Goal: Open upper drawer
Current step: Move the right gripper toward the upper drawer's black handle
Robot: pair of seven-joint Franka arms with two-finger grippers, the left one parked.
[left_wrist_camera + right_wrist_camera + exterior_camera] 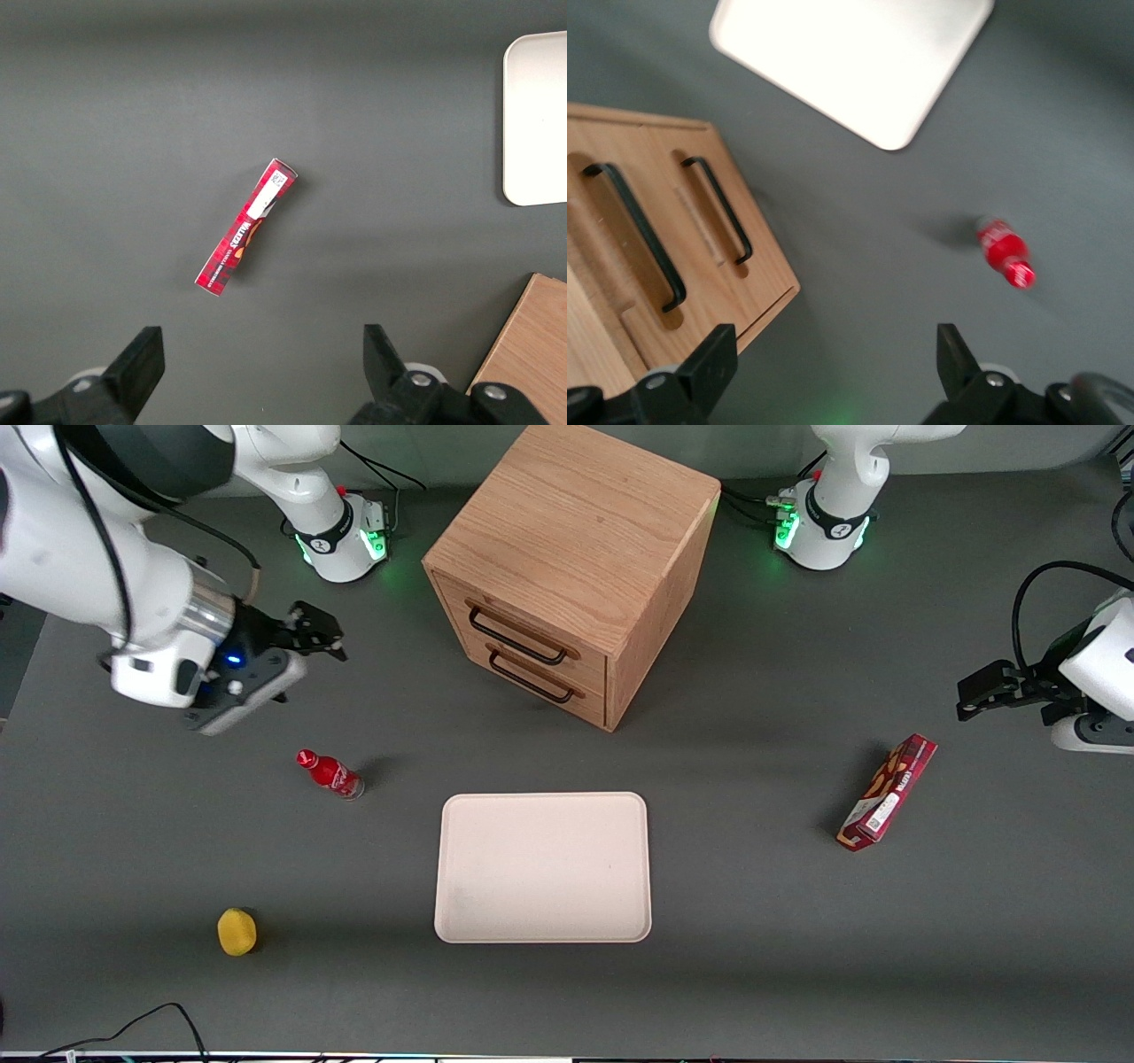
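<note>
In motion, clear of the cabinet (571, 558), with the upper drawer (523, 633) fully closed and its black bar handle (516, 637) untouched.

Both drawer fronts face the front camera at an angle, turned toward the working arm's end of the table, which likely explains why the gripper (321, 636) is moving there, above the table and well apart from the handle, with the red bottle (330, 774) nearer the camera. Its fingers (713, 361) stand wide apart and hold nothing; the cream tray (542, 866) lies in front of the cabinet.

White right arm (97, 558) with black cable, silver wrist ring, blue-lit black pincer (330, 640).
</note>
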